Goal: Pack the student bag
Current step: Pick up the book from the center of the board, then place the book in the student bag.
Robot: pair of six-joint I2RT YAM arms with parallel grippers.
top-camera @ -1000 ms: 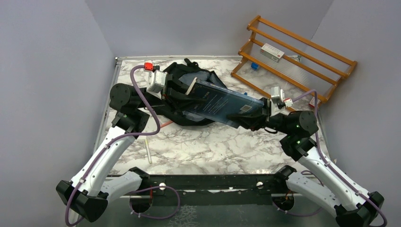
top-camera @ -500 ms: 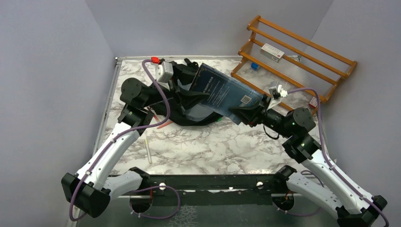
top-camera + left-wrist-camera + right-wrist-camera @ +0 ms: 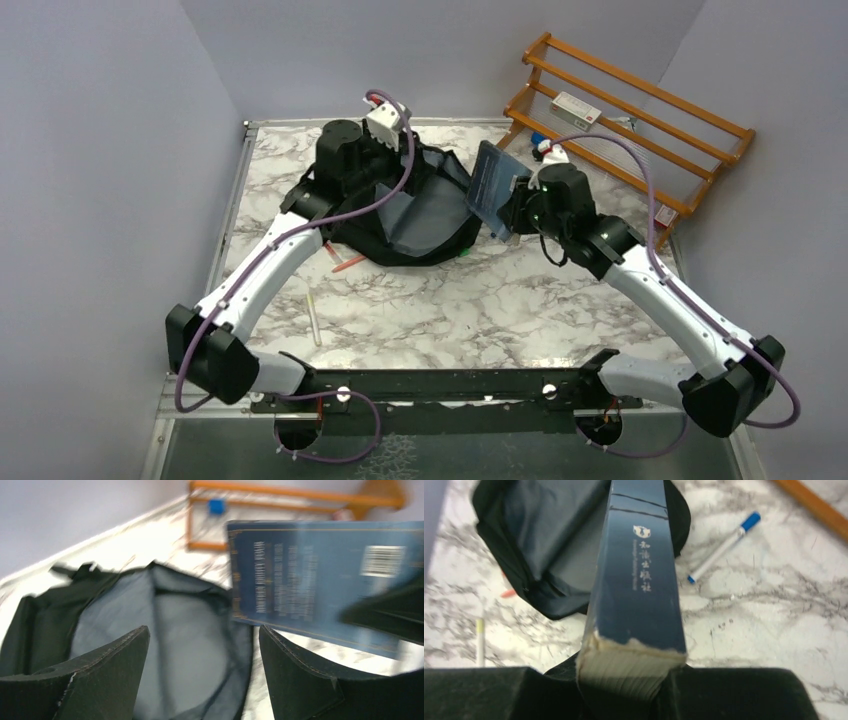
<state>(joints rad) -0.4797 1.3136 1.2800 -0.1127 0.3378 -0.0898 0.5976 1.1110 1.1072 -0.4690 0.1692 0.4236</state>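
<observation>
The student bag [image 3: 350,222] is a black backpack lying open at the back of the table, its grey lining [image 3: 425,212] showing. My left gripper [image 3: 392,168] hovers over the bag's far side. In the left wrist view it [image 3: 202,650] stands open above the lining [image 3: 170,630] with nothing between its fingers [image 3: 100,675]. My right gripper [image 3: 512,210] is shut on a thick dark blue book [image 3: 490,185], held on edge just right of the bag. The right wrist view shows the book [image 3: 636,580] clamped at its lower end, its top reaching over the bag [image 3: 549,545].
A wooden rack [image 3: 620,120] stands at the back right, with a white box [image 3: 575,108] on it. A blue-capped marker [image 3: 723,547] lies right of the bag. An orange pen [image 3: 345,265] and a white pen [image 3: 314,322] lie in front of the bag.
My left gripper opened, let go and came down toward the bag's far side. The right arm swung the book from lying across the bag to standing on edge at the bag's right.
</observation>
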